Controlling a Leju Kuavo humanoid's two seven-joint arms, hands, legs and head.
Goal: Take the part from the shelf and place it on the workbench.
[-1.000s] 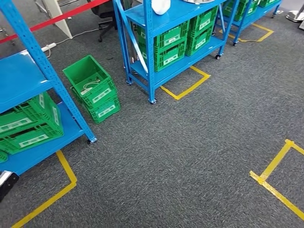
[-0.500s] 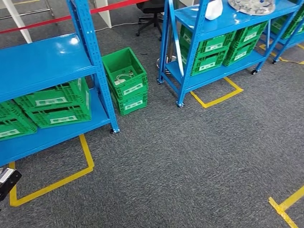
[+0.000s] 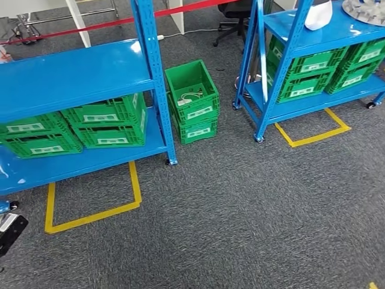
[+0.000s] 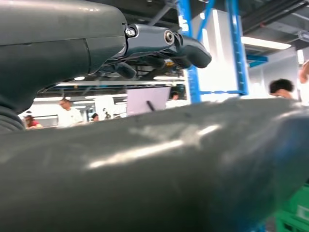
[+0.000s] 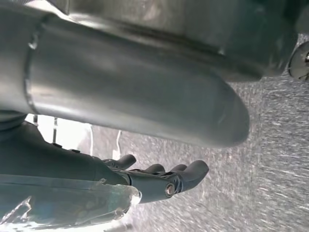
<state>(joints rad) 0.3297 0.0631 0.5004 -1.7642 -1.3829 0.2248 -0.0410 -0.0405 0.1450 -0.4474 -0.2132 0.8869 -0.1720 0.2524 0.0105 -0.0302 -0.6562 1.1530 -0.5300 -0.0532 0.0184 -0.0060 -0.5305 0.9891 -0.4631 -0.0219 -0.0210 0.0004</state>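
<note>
Silvery metal, toothed and disc-shaped, is what we take for the part. It lies flat on the top deck of the right-hand blue shelf, cut off by the edge of the head view, with a white object just beside it and green crates stacked on the deck below. We judge it stiff and fairly heavy, with a hard, smooth face that could slip (the teeth may also snag), so we would grip across the rim rather than press on the flat face. The left hand has its fingers stretched out and apart from the thumb, holding nothing. The right hand hangs over the grey carpet with its fingers loosely spread, also empty. Both hands are well apart from the part.
</note>
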